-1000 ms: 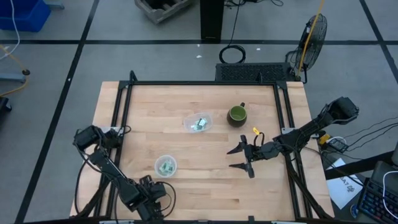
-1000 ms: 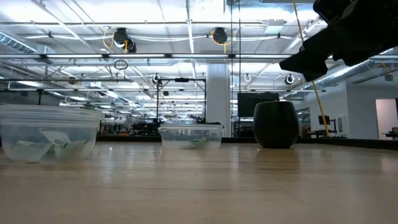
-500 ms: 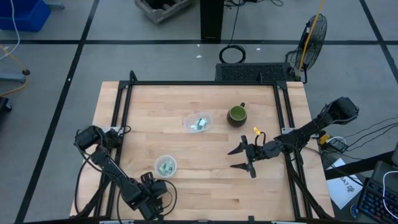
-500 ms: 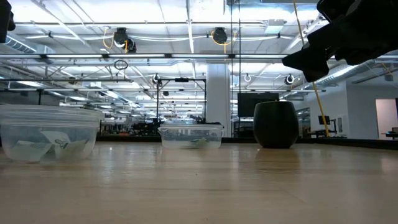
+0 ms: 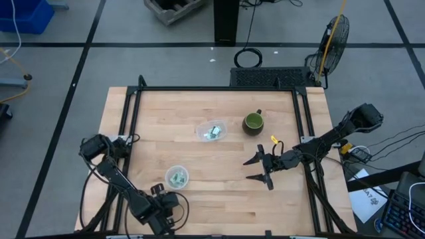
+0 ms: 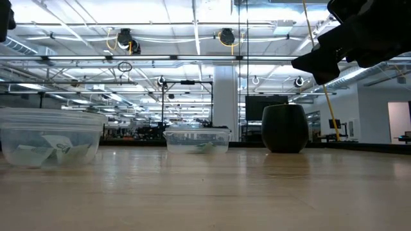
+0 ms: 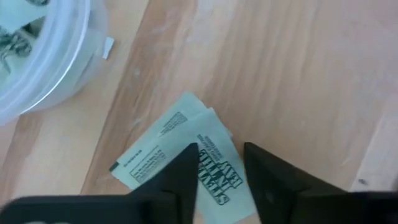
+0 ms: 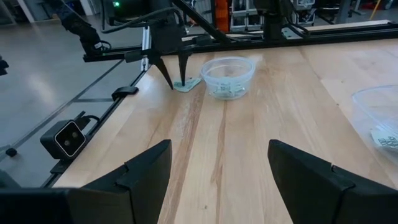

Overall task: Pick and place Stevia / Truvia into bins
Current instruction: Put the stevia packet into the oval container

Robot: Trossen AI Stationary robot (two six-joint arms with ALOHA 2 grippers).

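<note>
Stevia sachets (image 7: 186,158) — between left gripper (image 7: 221,155) fingertips.

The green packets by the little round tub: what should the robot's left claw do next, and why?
Probably finish closing on the packets and lift them. The left gripper is right down over them on the wood, with a finger on each side and a gap between. The round tub, already holding packets, sits just beside them. The right gripper waits open, farther off.
</note>
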